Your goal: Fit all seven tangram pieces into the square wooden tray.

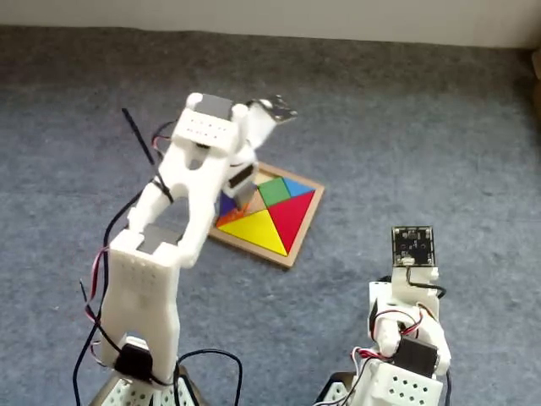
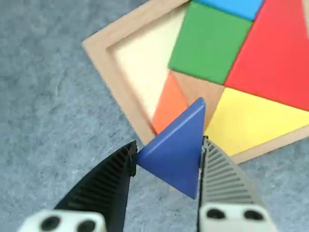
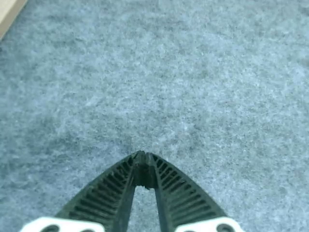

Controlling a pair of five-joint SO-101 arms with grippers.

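Observation:
The square wooden tray [image 2: 99,46] lies on the grey carpet, also seen in the high view [image 1: 306,229]. In it sit a green square [image 2: 210,41], a red triangle [image 2: 277,67], a yellow triangle [image 2: 256,121], a light blue piece [image 2: 239,6] and an orange parallelogram [image 2: 169,104]. A bare pale patch [image 2: 142,60] of the tray floor shows beside the orange one. My left gripper [image 2: 166,159] is shut on a dark blue triangle [image 2: 176,150], held just above the tray's left part. My right gripper [image 3: 144,169] is shut on nothing, low over bare carpet near the table's front right.
The left arm [image 1: 182,211] stretches over the tray's left side and hides part of it. The right arm [image 1: 410,338] sits folded at the front right. Grey carpet surrounds the tray on all sides.

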